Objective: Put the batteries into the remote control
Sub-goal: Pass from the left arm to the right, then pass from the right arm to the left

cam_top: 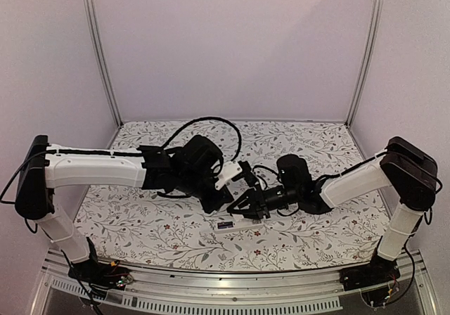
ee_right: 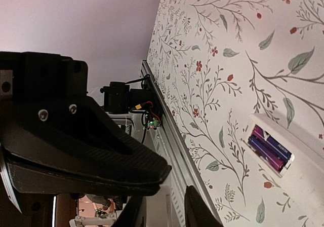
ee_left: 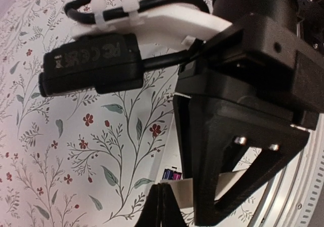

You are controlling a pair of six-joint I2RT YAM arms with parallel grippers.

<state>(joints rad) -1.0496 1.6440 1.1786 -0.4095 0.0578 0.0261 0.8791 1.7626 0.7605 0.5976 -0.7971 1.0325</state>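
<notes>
The white remote control (cam_top: 242, 228) lies on the floral cloth near the front middle, its compartment open upward. The two dark batteries (cam_top: 225, 225) sit side by side in it. They show purple and blue in the right wrist view (ee_right: 268, 148), inside the remote control (ee_right: 298, 161), and in the left wrist view (ee_left: 172, 175). My right gripper (cam_top: 239, 208) hovers just above the remote with nothing in it. My left gripper (ee_left: 161, 206) is shut with nothing in it, its tips beside the remote control.
The table's metal front rail (ee_right: 172, 136) runs in front of the right gripper. Both grippers crowd together over the remote, the left gripper's black fingers (ee_right: 101, 156) filling the right wrist view. Pale enclosure walls (cam_top: 232, 48) stand at the back and sides.
</notes>
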